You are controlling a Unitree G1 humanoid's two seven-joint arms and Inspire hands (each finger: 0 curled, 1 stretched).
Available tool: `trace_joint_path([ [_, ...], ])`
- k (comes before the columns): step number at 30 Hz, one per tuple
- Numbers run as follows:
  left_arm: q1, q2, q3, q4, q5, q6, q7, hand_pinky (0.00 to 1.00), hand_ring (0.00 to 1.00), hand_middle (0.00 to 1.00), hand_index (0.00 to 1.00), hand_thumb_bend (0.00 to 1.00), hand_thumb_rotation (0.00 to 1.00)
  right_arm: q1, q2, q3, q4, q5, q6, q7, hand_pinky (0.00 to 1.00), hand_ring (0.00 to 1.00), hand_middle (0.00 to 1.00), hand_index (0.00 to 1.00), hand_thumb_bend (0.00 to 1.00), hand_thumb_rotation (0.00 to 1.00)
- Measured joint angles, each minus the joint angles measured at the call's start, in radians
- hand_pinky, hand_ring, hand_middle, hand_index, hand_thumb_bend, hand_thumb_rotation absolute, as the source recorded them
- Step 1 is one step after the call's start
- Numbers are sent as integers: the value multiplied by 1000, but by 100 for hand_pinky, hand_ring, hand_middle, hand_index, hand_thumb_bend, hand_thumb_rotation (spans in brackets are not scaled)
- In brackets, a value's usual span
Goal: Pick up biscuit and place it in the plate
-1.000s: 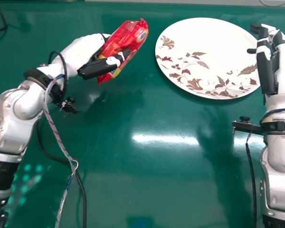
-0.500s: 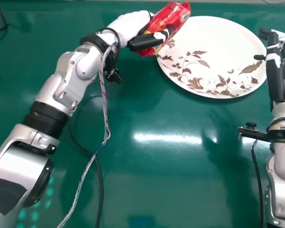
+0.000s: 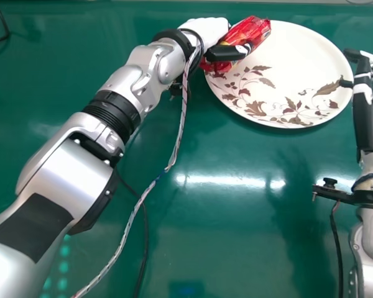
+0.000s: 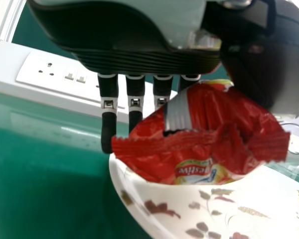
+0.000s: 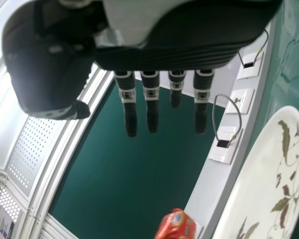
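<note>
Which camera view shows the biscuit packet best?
The left wrist view: the biscuit packet appears large there, its crimped seam and label facing the camera. The head view shows it smaller, partly covered by the left hand; the right wrist view cuts it off.

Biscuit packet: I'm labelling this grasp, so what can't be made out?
- Head view: part of the packet, behind the left hand's thumb.
- Left wrist view: some fingertips, behind the packet.
- Right wrist view: part of the packet, cut off by the edge.
</note>
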State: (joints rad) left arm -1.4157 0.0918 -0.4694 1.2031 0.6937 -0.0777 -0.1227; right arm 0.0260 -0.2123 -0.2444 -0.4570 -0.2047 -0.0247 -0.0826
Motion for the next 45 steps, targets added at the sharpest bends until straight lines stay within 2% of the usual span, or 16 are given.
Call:
trace_joint_path([
  [2,-5,-12,-12,23,5,4,10,48,61,67,50,48,5,11,10,2,-4,7,0,3,77,84,86,82,50,51],
  [5,-8,-26,-11,37,-7,7,33,36,50,58,49,48,6,28,12,3,-5,21,-1,11,79,86,87,83,47,48],
  [6,-11,-31,-11,38,-7,7,42,40,55,62,50,48,6,30,12,3,-4,27,-6,15,79,86,87,83,47,48],
  [11,-27,-55,-17,45,-7,4,58,44,57,63,50,48,4,30,12,3,0,35,-14,22,82,87,87,83,45,43],
  [16,-28,-59,-28,54,-3,-24,81,32,42,50,49,48,4,29,12,12,14,1,-35,20,77,84,85,81,44,43],
  [19,-28,-58,-29,57,-1,-43,120,26,35,46,51,49,1,28,12,13,21,-6,-40,20,79,85,86,82,43,43],
  [20,-28,-58,-29,57,0,-53,146,30,38,46,50,50,1,28,12,13,25,-6,-44,20,79,85,86,82,43,42],
  [21,-28,-58,-29,57,0,-62,167,38,48,47,52,50,0,27,12,13,30,-5,-45,20,79,85,86,82,42,40],
  [22,-28,-57,-33,56,7,-71,187,49,61,65,75,49,24,27,12,13,35,-3,-46,20,80,85,87,82,42,39],
  [23,-28,-56,-41,56,15,-74,199,62,75,82,87,53,41,27,12,13,38,-3,-46,20,80,86,87,82,42,40],
  [24,-28,-53,-54,56,26,-76,201,77,90,93,95,58,56,27,12,13,40,-3,-46,20,79,85,87,82,42,39],
  [25,-28,-51,-63,57,33,-77,201,86,95,96,97,62,65,27,12,13,40,-3,-46,20,80,86,87,82,42,38],
  [27,-28,-43,-76,56,43,-77,200,94,99,99,99,65,77,25,12,13,41,-3,-46,20,79,85,87,82,41,37],
  [34,-28,-26,-92,56,49,-77,190,93,100,100,100,64,81,15,12,12,59,-11,-60,16,79,85,86,82,41,35],
  [39,-28,-17,-94,55,50,-76,180,94,100,100,100,65,81,5,12,12,59,-11,-59,16,79,85,87,83,43,39],
  [45,-28,-8,-95,55,50,-77,180,97,100,100,100,65,81,0,12,12,59,-11,-51,15,78,84,86,83,42,37],
])
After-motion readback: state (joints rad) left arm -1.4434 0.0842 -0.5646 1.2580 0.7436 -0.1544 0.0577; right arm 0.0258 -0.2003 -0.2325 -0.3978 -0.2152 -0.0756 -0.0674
